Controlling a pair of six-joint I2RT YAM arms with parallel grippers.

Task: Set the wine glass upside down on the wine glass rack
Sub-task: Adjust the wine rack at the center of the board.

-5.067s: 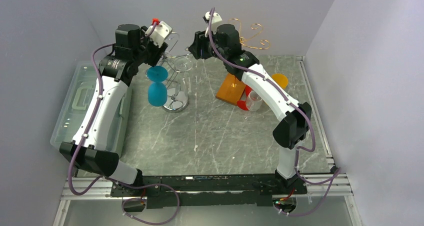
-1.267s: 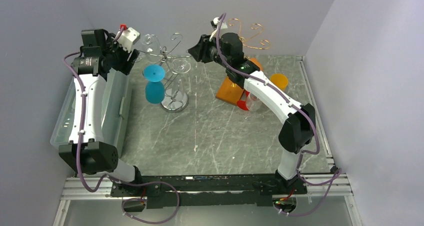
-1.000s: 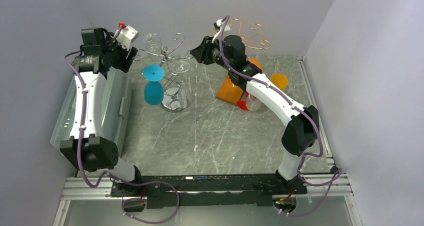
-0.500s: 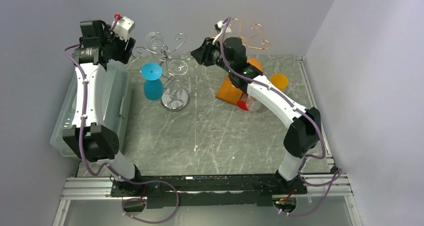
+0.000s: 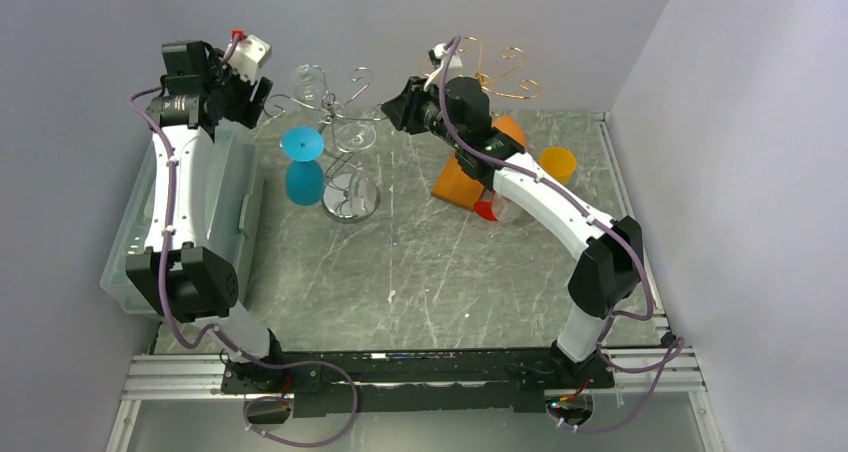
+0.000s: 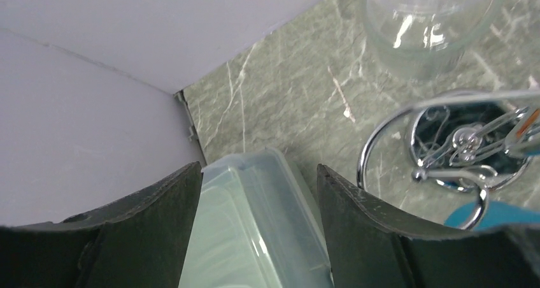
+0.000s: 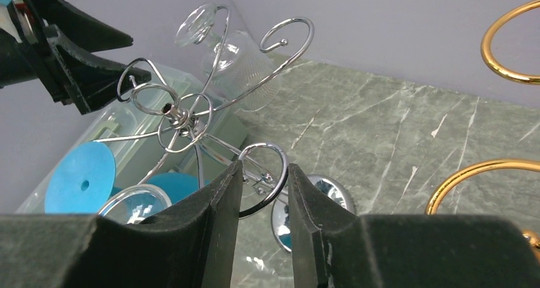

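Observation:
The blue wine glass (image 5: pixel 303 182) hangs upside down on the chrome wire rack (image 5: pixel 335 122), its round foot (image 7: pixel 79 176) up in a wire arm and its bowl below. My left gripper (image 5: pixel 258 97) stands open and empty to the left of the rack, above a plastic box; in the left wrist view the left gripper (image 6: pixel 258 173) has only the box lid between its fingers. My right gripper (image 5: pixel 385 107) is at the rack's right side. In its wrist view the right gripper (image 7: pixel 264 168) is shut on a wire loop (image 7: pixel 262 149) of the rack.
Two clear glasses (image 7: pixel 239 68) (image 7: pixel 127 202) also hang on the rack, whose mirror base (image 5: pixel 350 197) stands on the marble table. A clear plastic box (image 5: pixel 200 212) lies at the left. An orange block (image 5: pixel 462 182), an orange cup (image 5: pixel 560 162) and a gold wire rack (image 5: pixel 500 72) are at the right.
Five seconds ago my left gripper held the blue glass at the rack; it has let go and moved down and to the left. The right gripper has stayed on the rack loop.

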